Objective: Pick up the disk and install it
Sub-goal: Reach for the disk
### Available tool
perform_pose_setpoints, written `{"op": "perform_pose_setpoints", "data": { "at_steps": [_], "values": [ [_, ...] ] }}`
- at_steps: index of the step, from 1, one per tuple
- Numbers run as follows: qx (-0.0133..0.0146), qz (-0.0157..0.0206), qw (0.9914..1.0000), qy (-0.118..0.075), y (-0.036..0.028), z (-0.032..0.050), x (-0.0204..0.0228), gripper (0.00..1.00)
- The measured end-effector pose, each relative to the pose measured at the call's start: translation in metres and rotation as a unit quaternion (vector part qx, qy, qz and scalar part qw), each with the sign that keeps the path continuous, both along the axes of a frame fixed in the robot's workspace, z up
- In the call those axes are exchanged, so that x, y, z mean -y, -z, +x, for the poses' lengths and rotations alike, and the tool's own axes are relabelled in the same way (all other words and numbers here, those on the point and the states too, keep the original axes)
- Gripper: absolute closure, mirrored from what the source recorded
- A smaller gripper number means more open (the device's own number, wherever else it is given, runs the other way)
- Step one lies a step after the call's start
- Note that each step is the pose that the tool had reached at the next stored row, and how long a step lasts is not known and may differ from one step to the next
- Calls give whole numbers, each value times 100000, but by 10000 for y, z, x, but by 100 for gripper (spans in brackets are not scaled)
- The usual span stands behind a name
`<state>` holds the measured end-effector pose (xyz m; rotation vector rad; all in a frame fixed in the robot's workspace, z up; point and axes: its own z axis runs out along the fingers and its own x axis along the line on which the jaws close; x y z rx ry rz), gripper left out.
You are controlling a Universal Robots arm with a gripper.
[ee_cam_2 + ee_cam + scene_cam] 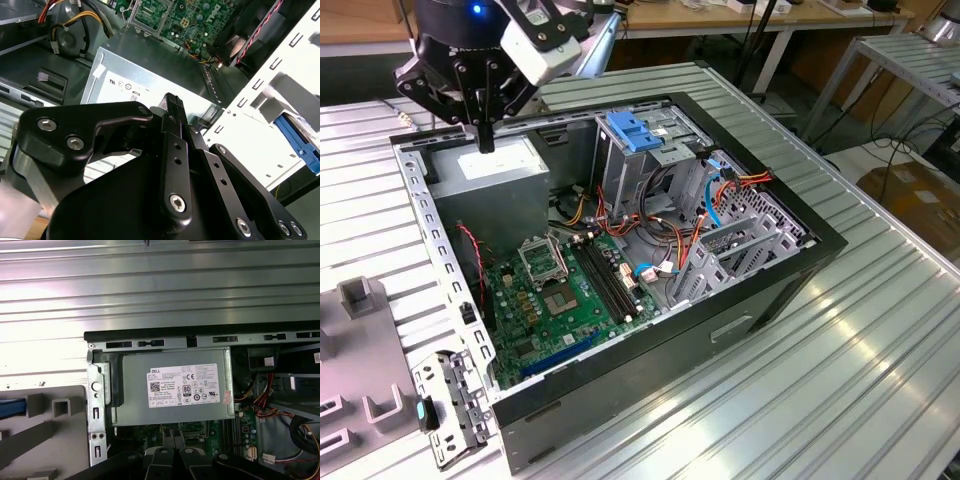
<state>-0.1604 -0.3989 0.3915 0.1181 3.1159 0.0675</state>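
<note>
Ribbed metal table [880, 330] carries an open computer case [790, 290] lying on its side. The arm [470, 30] comes in from above at the case's far corner on the exterior view's left, wrist pointing straight down. The gripper [485, 140] hangs just above the grey power supply box [495, 170], not touching it, fingers pressed together with nothing between them. Inside the case: green motherboard [560, 300], metal drive bay [640, 165] with a blue latch [635, 132] on top, and loose cables [670, 235] between them. A grey holder [365, 345] sits on the table outside the case, well apart from the gripper. In the first wrist view the disk [11, 407] shows as a blue rail edge lying in that holder.
</note>
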Motion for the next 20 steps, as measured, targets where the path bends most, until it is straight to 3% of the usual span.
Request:
{"op": "perform_pose_setpoints", "data": {
  "at_steps": [14,20],
  "values": [
    [0,0,100000,4,1,-151,0,89],
    [3,4,100000,8,2,-288,-1,89]
  ]
}}
